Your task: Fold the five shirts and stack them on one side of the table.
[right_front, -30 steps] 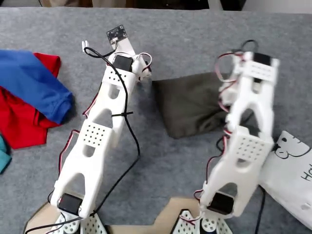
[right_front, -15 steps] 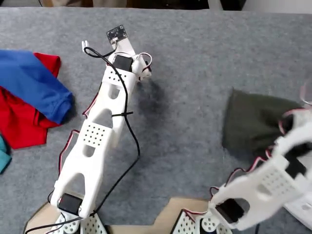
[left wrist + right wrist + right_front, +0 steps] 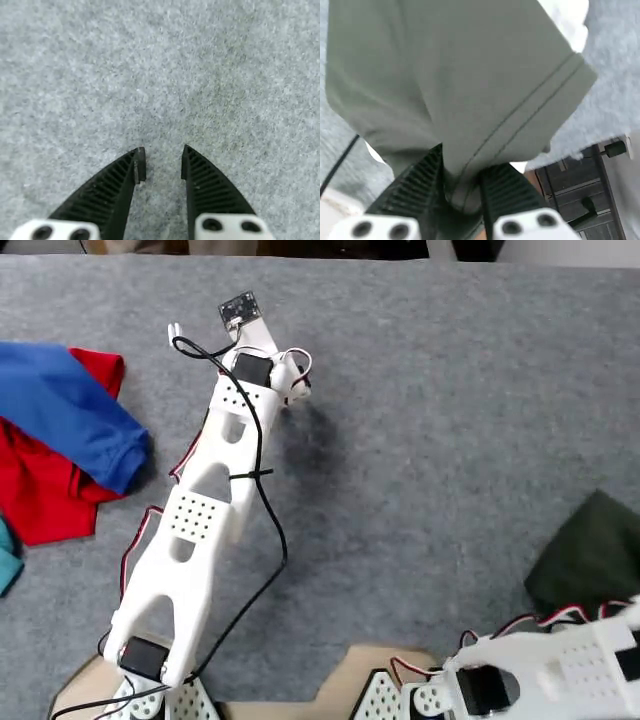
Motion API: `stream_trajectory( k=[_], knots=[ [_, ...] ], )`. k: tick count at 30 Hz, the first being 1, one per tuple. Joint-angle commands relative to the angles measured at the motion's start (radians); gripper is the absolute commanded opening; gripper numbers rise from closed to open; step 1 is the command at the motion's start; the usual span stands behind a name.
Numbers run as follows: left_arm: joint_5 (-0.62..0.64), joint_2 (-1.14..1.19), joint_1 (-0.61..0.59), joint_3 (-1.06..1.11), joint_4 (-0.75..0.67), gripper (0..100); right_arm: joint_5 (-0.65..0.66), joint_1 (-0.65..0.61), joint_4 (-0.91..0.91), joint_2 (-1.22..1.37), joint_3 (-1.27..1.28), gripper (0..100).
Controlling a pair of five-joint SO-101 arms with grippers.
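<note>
Bench: a grey felt-like cover (image 3: pixel 430 420) runs across the whole high view. A dark strip of room lies beyond its far edge, and dark furniture with a plug (image 3: pixel 615 147) shows past the edge in the right wrist view.
Left arm (image 3: pixel 200 510): stretched over the bare middle, apparently parked out of the way.
Loose pile: the blue shirt (image 3: pixel 60 410) is draped over the red shirt (image 3: pixel 40 490) at the left side. Both are crumpled, likely waiting their turn.
Olive shirt (image 3: pixel 590 555): folded and held at the near right edge over white cloth (image 3: pixel 567 17), which I judge to be the stacking side.
Right gripper (image 3: pixel 462 165): fingers clenched on the olive shirt's folded edge, keeping the layers together.
Left gripper (image 3: pixel 162 162): fingers parted and holding nothing, tips close over the bench.
</note>
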Motion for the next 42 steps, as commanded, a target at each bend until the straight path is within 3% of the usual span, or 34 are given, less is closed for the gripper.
stream_trajectory(
  k=[1, 6, 9, 13, 16, 22, 28, 30, 36, 42],
  knots=[
    [-0.008, -0.016, -0.005, -0.052, 0.005, 14, 0.066, 0.068, 0.017, -0.061, -0.005, 0.5],
    [-0.008, -0.016, -0.005, -0.052, 0.006, 14, 0.124, 0.079, 0.018, -0.028, 0.001, 5.3],
    [-0.008, -0.016, -0.005, -0.052, 0.006, 14, 0.127, 0.099, 0.020, -0.028, -0.004, 18.8],
    [-0.009, -0.016, -0.003, -0.057, 0.020, 14, 0.224, 0.113, 0.023, -0.096, 0.019, 40.1],
    [-0.046, -0.025, -0.009, -0.061, 0.034, 14, 0.252, 0.110, 0.023, -0.213, 0.076, 47.5],
    [-0.189, -0.062, -0.112, -0.160, 0.137, 14, 0.247, -0.016, 0.023, -0.456, 0.242, 44.6],
    [-0.414, -0.183, -0.293, -0.153, 0.310, 14, 0.052, -0.282, 0.021, -0.628, 0.440, 7.7],
    [-0.491, -0.200, -0.362, -0.155, 0.359, 14, -0.021, -0.389, 0.020, -0.670, 0.481, 0.1],
    [-0.611, -0.236, -0.626, -0.147, 0.368, 19, -0.212, -0.684, 0.020, -0.734, 0.555, 1.6],
    [-0.652, -0.262, -0.881, -0.147, 0.368, 24, -0.275, -0.816, 0.020, -0.736, 0.573, 1.6]
  ],
)
